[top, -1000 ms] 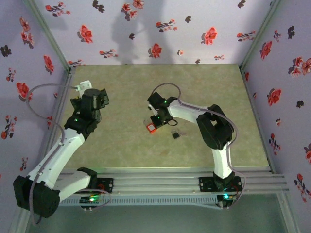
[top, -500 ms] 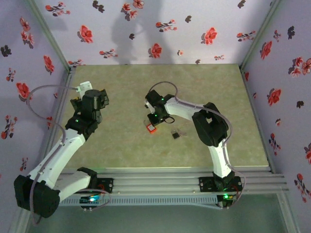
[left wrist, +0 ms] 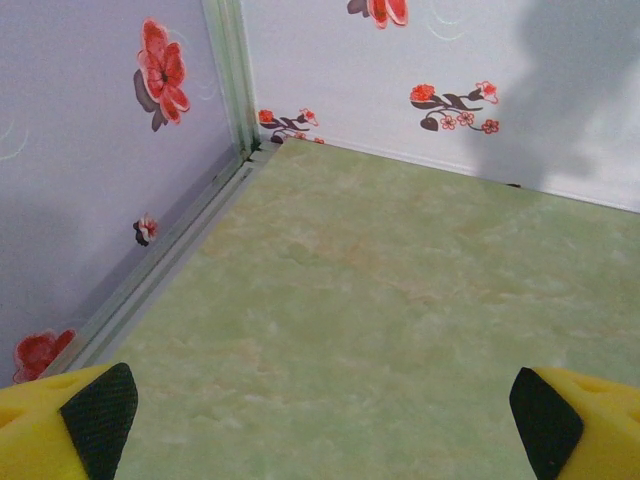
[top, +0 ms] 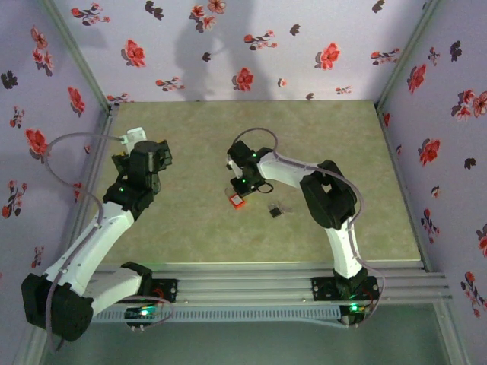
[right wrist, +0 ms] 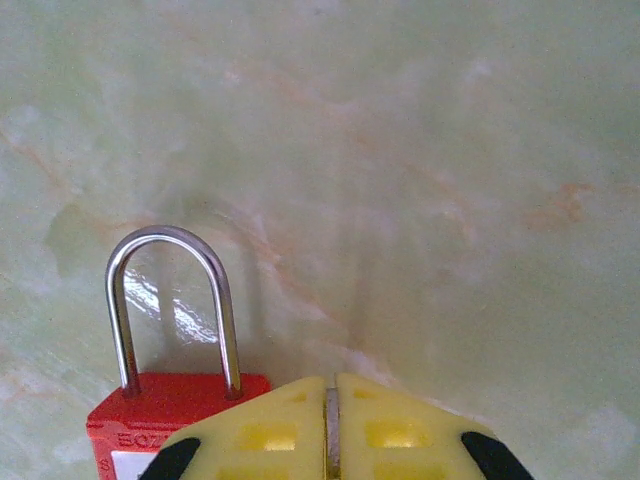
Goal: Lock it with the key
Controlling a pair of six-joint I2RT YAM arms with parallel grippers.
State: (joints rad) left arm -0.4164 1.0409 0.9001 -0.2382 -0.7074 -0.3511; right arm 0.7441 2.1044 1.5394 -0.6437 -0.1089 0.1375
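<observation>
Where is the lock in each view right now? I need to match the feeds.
Top external: the lock is mid-table, just below the right gripper.
Right wrist: bottom left, shackle pointing up, body partly behind the closed fingers.
Left wrist: the camera faces the far-left corner, away from it.
Shared landmark: the green table.

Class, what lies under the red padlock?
Green marbled tabletop, visible around the padlock and through its shackle. The shut right gripper covers part of its red body.
</observation>
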